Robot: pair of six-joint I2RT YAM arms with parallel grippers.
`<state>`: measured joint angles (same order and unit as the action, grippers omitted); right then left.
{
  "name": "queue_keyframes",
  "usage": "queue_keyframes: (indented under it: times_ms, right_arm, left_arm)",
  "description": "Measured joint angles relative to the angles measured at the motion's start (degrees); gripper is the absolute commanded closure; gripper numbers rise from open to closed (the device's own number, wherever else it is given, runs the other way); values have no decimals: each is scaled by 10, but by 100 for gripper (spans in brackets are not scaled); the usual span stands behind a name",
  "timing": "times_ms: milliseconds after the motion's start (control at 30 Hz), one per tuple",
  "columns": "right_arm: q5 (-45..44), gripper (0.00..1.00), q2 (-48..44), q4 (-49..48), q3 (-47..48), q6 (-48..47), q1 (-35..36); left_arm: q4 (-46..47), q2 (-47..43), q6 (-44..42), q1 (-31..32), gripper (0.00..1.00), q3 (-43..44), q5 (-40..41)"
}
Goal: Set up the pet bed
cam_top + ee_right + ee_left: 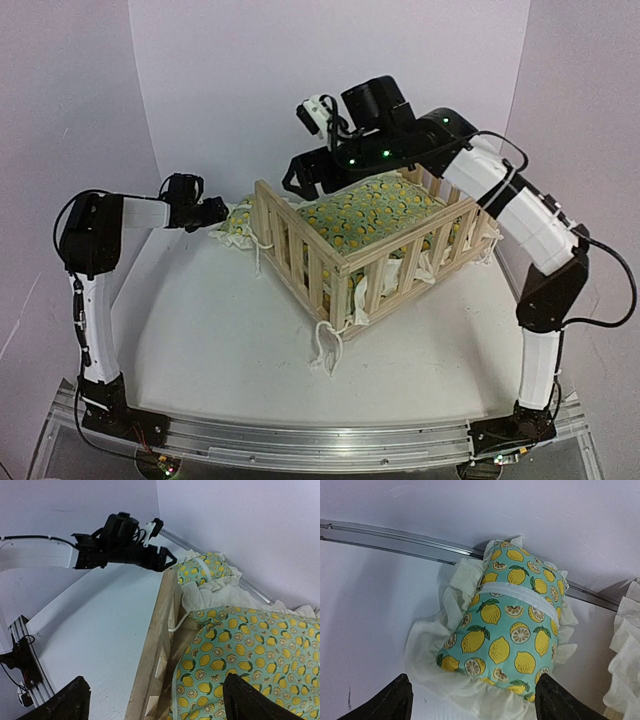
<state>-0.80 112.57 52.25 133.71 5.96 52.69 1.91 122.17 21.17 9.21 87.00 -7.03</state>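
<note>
1. Left claw (pixel 215 212) is open, its two dark fingers (pixel 395 700) spread wide and pointing at the small pillow (pixel 237 225).
2. From the left wrist camera the pillow (pixel 512 615) sits ahead of and between the fingertips of that claw (pixel 472 703). I cannot tell whether either finger touches its ruffle.
3. Right claw (pixel 298 176) is open too and holds nothing. It hangs above the far left corner of the pet bed (pixel 330 265).
4. Seen from the right wrist camera, the right claw (pixel 160 702) has one finger (pixel 65 702) over the white worktop (pixel 100 630) and the other over the cushion (pixel 250 655), with the wooden side rail (pixel 157 645) of the bed between them.
5. The pet bed stands near the middle of the worktop (pixel 220 330), turned so that one corner points toward the arm bases.
6. The lemon-print cushion (pixel 375 210) lies inside the slatted frame and fills its floor.
7. The pillow lies outside the frame on the worktop, just beside the bed's left far side and close to the back wall.
8. It has the same lemon print, a cream ruffle and a white band across its middle.
9. Cream ties (pixel 328 345) hang from the near corner of the frame down onto the worktop.
10. The right wrist camera also shows the left claw (pixel 162 557) just beside the pillow (pixel 202 570).
</note>
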Motion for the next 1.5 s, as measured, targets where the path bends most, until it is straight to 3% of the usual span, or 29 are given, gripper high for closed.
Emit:
queue_keyframes:
  times_ms: [100, 267, 333, 433, 533, 633, 800, 900, 1067, 1233, 1500]
  right_arm:
    - [22, 19, 49, 35, 45, -5, 0]
    - [47, 50, 76, 71, 50, -15, 4]
    - [52, 53, 80, 79, 50, -22, 7]
    - [59, 43, 80, 85, 44, -31, 11]
    - [61, 44, 80, 92, 33, -37, 14]
    - [60, 65, 81, 111, 29, -45, 17]
    - [23, 82, 82, 131, 34, -9, 25]
    - [7, 91, 53, 113, -13, -17, 30]
    - [-11, 88, -78, 67, -200, -57, 33]
    - [-65, 75, -262, 79, -396, -70, 33]
    - [-169, 64, -483, 129, -565, -52, 2]
  left_arm:
    - [-1, 50, -9, 0, 18, 52, -10]
    - [-4, 75, -12, 0, 18, 73, -23]
    - [-2, 70, -12, 0, 18, 68, -25]
    - [1, 58, -12, 0, 18, 49, -23]
    - [1, 44, -11, -2, 17, 27, -20]
    - [0, 25, -7, -4, 21, 4, -28]
    - [1, -17, -2, -6, 22, -24, -58]
    - [1, -62, -2, -6, 23, -52, -72]
    - [18, -149, 10, -5, 26, -100, -123]
    - [53, -214, 16, 16, 26, -148, -198]
    - [106, -254, -10, 180, 24, -204, -316]
